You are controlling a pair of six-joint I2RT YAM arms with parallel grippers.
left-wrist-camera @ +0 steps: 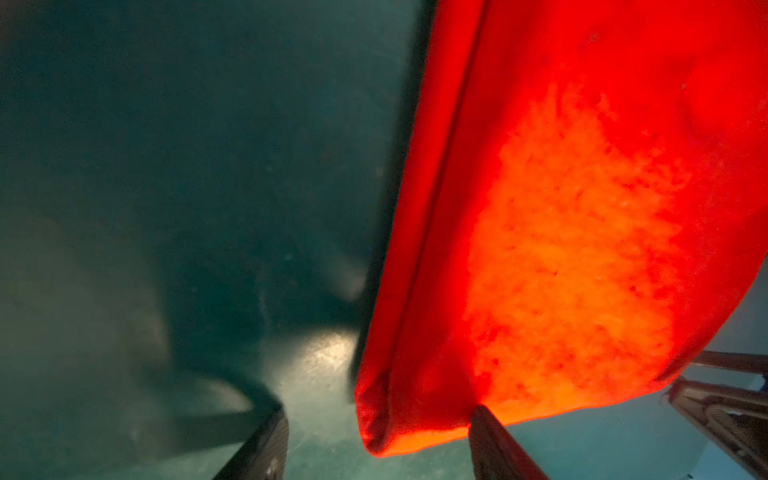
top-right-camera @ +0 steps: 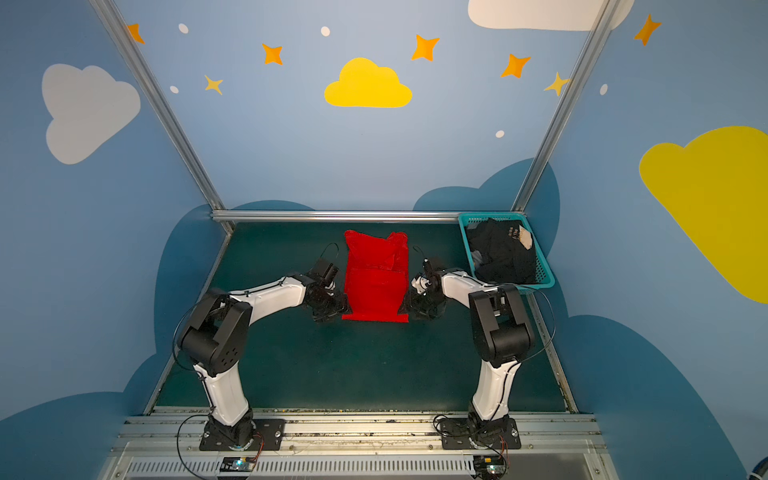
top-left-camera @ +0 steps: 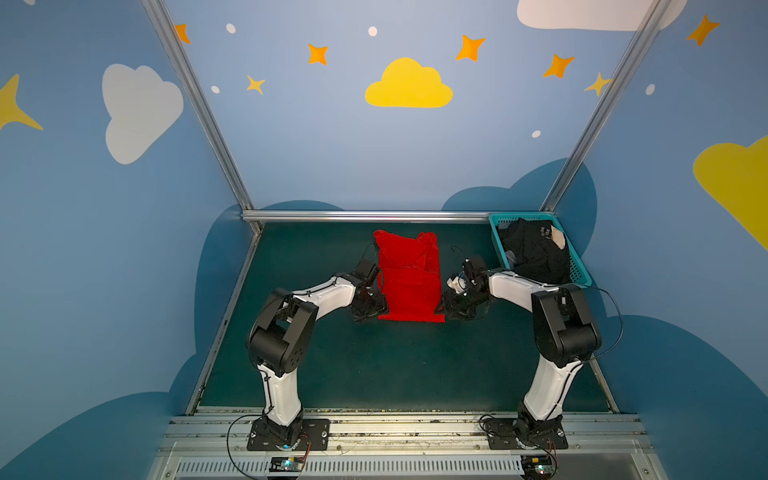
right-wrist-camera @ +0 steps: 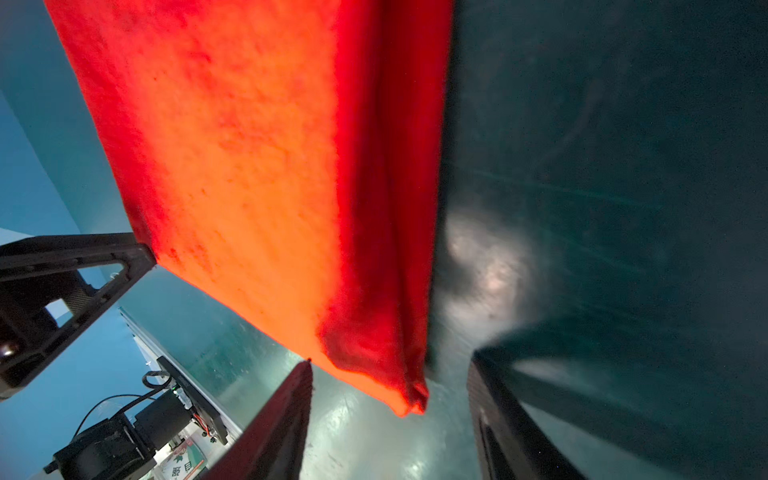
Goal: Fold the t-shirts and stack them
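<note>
The red t-shirt [top-left-camera: 409, 278] [top-right-camera: 376, 282] lies on the green table as a long folded strip, its near hem towards the arm bases. My left gripper [top-left-camera: 374, 309] [top-right-camera: 336, 309] is at the near left corner. In the left wrist view that corner [left-wrist-camera: 386, 415] sits between the spread fingers of the gripper [left-wrist-camera: 378, 415], unpinched. My right gripper [top-left-camera: 446, 309] [top-right-camera: 409, 309] is at the near right corner, open [right-wrist-camera: 390, 365], with the cloth tip [right-wrist-camera: 399, 386] loose between its fingers. Black t-shirts [top-left-camera: 536, 249] [top-right-camera: 505, 249] are piled in the basket.
The teal lattice basket [top-left-camera: 578, 261] [top-right-camera: 543, 261] stands at the back right corner of the table, close behind the right arm's forearm. A metal rail [top-left-camera: 374, 216] closes the far edge. Bare green mat [top-left-camera: 395, 365] stretches between the shirt and the arm bases.
</note>
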